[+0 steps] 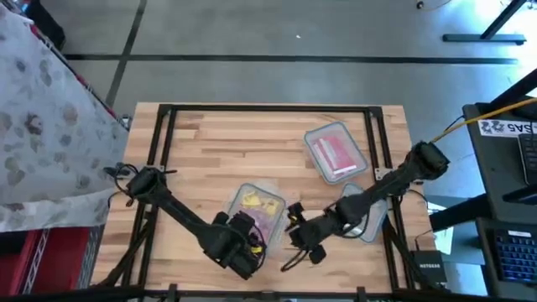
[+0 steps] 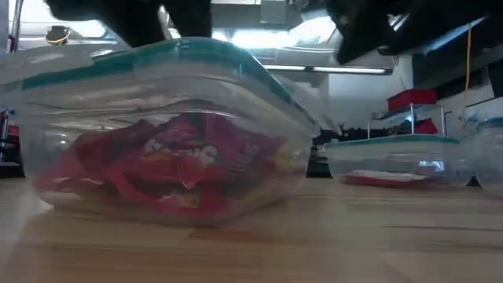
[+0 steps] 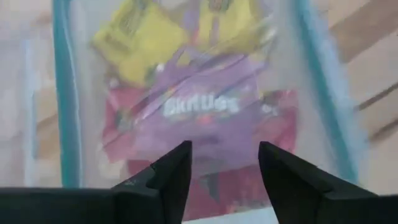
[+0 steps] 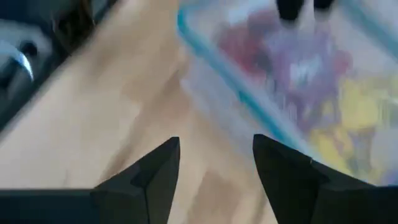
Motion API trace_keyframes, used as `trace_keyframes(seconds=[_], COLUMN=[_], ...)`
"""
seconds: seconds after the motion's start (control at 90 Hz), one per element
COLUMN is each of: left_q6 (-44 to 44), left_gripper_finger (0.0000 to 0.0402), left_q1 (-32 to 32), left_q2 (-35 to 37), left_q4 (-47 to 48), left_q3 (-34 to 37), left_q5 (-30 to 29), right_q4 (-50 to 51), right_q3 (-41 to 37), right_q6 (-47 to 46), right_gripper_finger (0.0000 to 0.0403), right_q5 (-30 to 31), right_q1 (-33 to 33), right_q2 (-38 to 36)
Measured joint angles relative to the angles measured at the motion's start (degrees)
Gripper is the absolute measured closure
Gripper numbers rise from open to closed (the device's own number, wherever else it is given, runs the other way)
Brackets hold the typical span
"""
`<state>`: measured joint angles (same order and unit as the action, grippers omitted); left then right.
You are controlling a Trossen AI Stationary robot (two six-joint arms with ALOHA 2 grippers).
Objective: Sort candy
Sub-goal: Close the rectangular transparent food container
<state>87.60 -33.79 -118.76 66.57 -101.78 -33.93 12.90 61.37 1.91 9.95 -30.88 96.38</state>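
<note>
My left hand [image 3: 224,171] hangs over the near tub [image 1: 256,210] with its two fingers [image 3: 168,177] spread apart and nothing between them; through the gap I look straight down on the candy [image 3: 199,112] inside the tub. Directly ahead of the fingertips lies a purple packet [image 3: 202,109], with yellow packets [image 3: 140,40] beyond it and red ones [image 3: 121,124] showing at its edges. I cannot tell whether the fingers touch the tub or the sweets.

My right hand [image 4: 216,162] sits just beside the same tub, on the side away from the left hand, above bare bench [image 4: 130,118]. Its fingers [image 4: 158,165] are also parted and hold nothing. Ahead of them I see the tub's teal rim [image 4: 230,74] and the mixed candy behind it.

Farther from both hands, toward the bench's back right in the high view, a second tub [image 1: 336,151] holds red packets [image 1: 336,155]. A third clear tub stands under the right arm [image 1: 394,180].
</note>
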Motion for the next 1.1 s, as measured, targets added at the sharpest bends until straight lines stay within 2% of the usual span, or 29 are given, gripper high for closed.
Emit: trace_keyframes(seconds=[0.111, 0.256, 0.311, 0.4, 0.6, 0.856, 0.989, 1.1], left_q6=[-4.20, -8.48, -9.58, -11.60, -12.10, -8.68, -7.44, -7.47], left_gripper_finger=[0.0276, 0.0340, 0.0366, 0.0394, 0.0401, 0.0401, 0.0401, 0.0401], left_q1=[2.45, 5.07, 5.56, 5.91, 5.94, 3.82, 3.80, 3.80], left_q2=[-0.42, -1.99, -1.87, -2.23, -1.70, -1.68, -1.68, -1.68], left_q4=[0.24, -1.06, -2.84, -7.13, -15.73, -17.59, -16.98, -17.04], left_q3=[0.22, 2.35, 4.03, 6.77, 11.98, 12.71, 12.74, 12.74], left_q5=[2.08, 6.76, 7.29, 7.52, 8.56, 5.30, 5.41, 5.39], right_q4=[-6.52, -9.99, -9.77, -10.78, -13.77, -14.08, -18.03, -20.16], right_q3=[-2.55, -2.60, -2.70, -2.73, -2.77, -2.91, -2.76, -2.56], right_q6=[-0.36, -0.42, -0.47, -1.71, -2.10, 1.40, 2.37, 2.18], right_gripper_finger=[0.0264, 0.0366, 0.0391, 0.0388, 0.0400, 0.0402, 0.0402, 0.0402], right_q5=[3.02, 4.16, 4.89, 7.40, 10.92, 11.04, 9.31, 12.24], right_q1=[0.14, 0.65, 0.57, 1.15, 2.27, 2.78, 4.57, 4.80], right_q2=[2.43, 4.66, 6.03, 7.49, 9.61, 8.68, 11.01, 12.60])
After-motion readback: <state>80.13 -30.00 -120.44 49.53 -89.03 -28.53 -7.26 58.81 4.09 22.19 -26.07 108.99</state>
